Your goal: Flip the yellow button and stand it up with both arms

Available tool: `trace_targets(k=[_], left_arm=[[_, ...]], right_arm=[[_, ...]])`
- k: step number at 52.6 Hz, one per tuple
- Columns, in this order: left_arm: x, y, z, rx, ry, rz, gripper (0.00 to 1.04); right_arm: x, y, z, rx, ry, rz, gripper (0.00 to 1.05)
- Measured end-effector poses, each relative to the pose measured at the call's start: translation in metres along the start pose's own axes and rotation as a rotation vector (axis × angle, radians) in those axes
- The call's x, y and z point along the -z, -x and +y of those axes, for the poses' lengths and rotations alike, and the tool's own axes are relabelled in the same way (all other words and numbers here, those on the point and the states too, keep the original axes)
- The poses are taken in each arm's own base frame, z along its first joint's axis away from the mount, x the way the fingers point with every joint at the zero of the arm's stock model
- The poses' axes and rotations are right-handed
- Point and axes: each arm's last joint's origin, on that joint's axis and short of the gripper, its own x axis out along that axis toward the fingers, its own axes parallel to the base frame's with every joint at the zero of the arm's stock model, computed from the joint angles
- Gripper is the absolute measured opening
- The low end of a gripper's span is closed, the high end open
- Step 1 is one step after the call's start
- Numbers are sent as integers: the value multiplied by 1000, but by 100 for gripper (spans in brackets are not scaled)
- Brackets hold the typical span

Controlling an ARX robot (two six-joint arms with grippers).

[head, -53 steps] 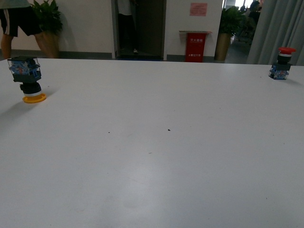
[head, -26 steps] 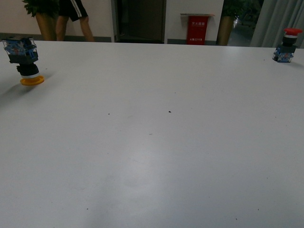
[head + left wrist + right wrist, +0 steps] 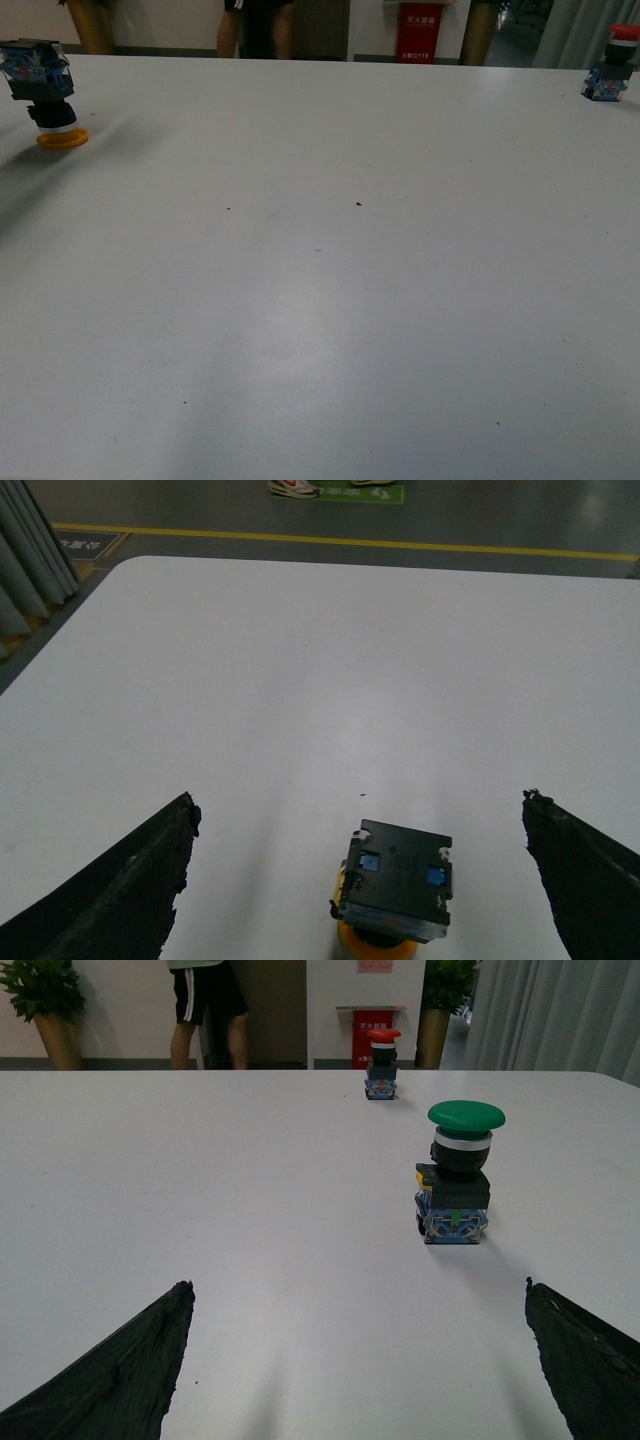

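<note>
The white surface (image 3: pixel 330 300) is bare across its wide middle, and I judge the task hardly begun. My left end effector (image 3: pixel 358 802) is released, fingers spread wide. The yellow button (image 3: pixel 393 880) sits between them, inside the tips and touching neither. It rests on its yellow cap with the contact block upward, so gripping, flipping and standing it are all left to do. My right end effector (image 3: pixel 357 1288) is likewise released and empty; beyond its tips a green-capped button (image 3: pixel 457 1175) stands cap-up, with a red-capped button (image 3: pixel 381 1063) well beyond it. The front view shows neither arm and no green button, only yellow far to my left and red far to my right.
</note>
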Motion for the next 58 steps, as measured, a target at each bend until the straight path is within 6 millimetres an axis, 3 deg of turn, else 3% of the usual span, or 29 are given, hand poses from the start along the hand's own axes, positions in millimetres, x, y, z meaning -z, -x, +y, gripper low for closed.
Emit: trace_targets(k=[16,46,58], left_arm=[[7,-16,-13,22,-9,37,98],[11,-26,-14,18,7,51,98],[23,-29,-13,19,0,97,98]], right_arm=[[0,0,0,0,0,0,97],[0,0,0,0,0,0,97],[0,0,0,0,0,0,97]])
